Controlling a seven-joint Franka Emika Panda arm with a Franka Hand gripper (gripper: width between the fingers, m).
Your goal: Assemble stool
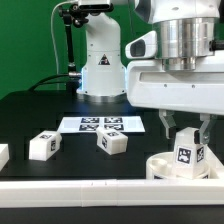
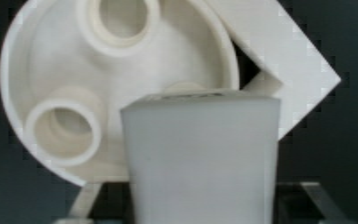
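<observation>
Over the black tabletop [image 1: 30,115], at exterior view's right, arm [image 1: 185,40] hangs straight down, pincer [image 1: 186,128] clenched on held leg [image 1: 187,153], upright, tag to camera, low over round seat [image 1: 160,168]; contact unclear. L to R, two loose legs: first leg; second leg [image 1: 42,145], just in front of marker board [image 1: 100,124]. Three legs total, one seat. Wrist view: two round sockets [image 2: 119,25] in seat, both hollow.
</observation>
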